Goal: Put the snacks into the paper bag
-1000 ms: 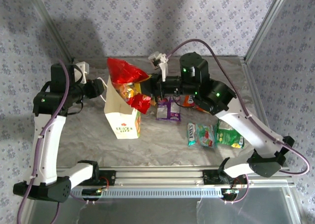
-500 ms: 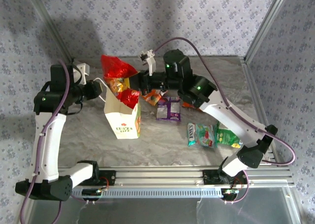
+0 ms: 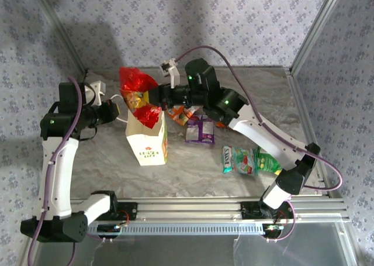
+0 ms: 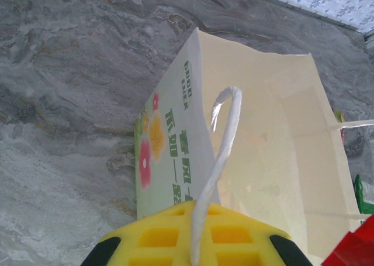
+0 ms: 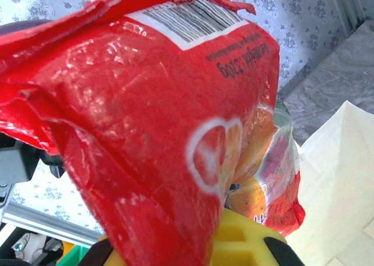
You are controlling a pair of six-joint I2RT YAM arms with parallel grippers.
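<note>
On the marbled tabletop (image 3: 193, 166), centre-left, your left gripper (image 3: 121, 110) pinches the paper bag (image 3: 147, 149)'s cord handle (image 4: 227, 125), right gripper (image 3: 156, 95) clamps a red snack packet (image 5: 134, 102) over its mouth; you risk snagging the rim and tipping it.

Robot test cell, lab-type setup. Floral-paper walls (image 3: 245, 20) box it in, framed by aluminium posts (image 3: 314, 29). Marble-look table (image 3: 99, 155). Slotted aluminium rail (image 3: 193, 207) at near edge carries left arm (image 3: 55, 166) and right arm (image 3: 263, 138), both cabled.
</note>
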